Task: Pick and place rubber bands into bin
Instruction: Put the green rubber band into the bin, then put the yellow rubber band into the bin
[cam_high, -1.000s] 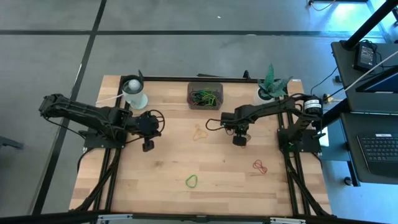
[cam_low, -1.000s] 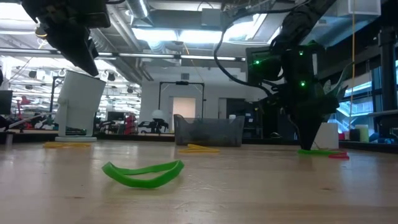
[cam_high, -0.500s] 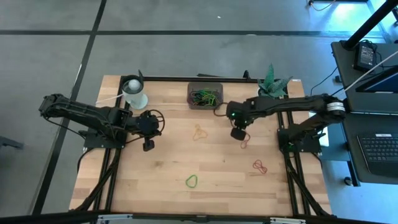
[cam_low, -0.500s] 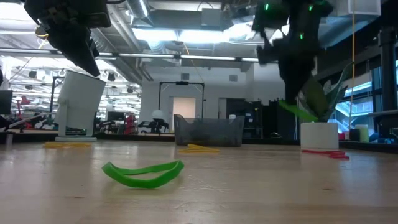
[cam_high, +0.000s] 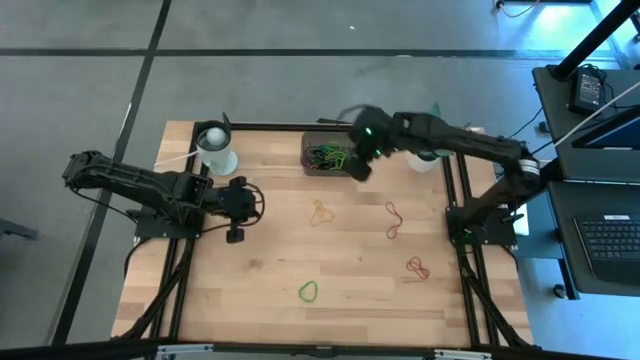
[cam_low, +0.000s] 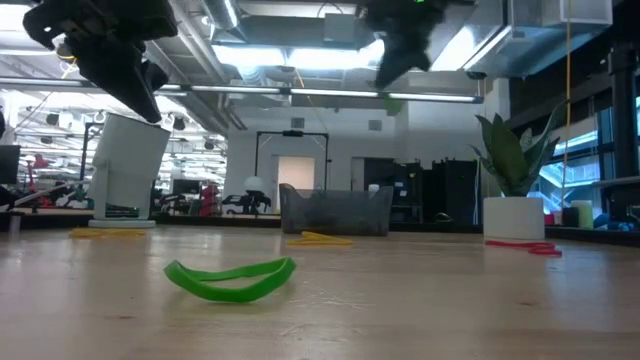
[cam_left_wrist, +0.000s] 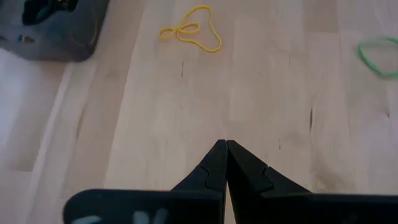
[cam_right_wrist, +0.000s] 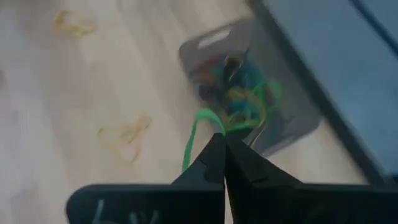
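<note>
The right gripper (cam_high: 358, 168) has swung up from the middle of the desk (cam_high: 260, 270) to the bin's (cam_high: 330, 153) three o'clock edge, jaws clenched on a green rubber band (cam_right_wrist: 194, 134) that dangles from the tips in the right wrist view. Half a second ago it hung lower, near the red band (cam_high: 394, 220) now lying bare at the desk's centre-right; a second ago it was down at the surface there. That puts the carry nearly done: release over the bin looks like the next step.

The bin sits at twelve o'clock on the desk, already holding a tangle of bands. Loose ones remain: a yellow band (cam_high: 320, 213) near centre, a green one (cam_high: 308, 291) at six o'clock, a red pair (cam_high: 417, 267) at four o'clock.

The left gripper (cam_high: 235, 235) waits at nine o'clock, jaws pressed together and empty, unmoved.
</note>
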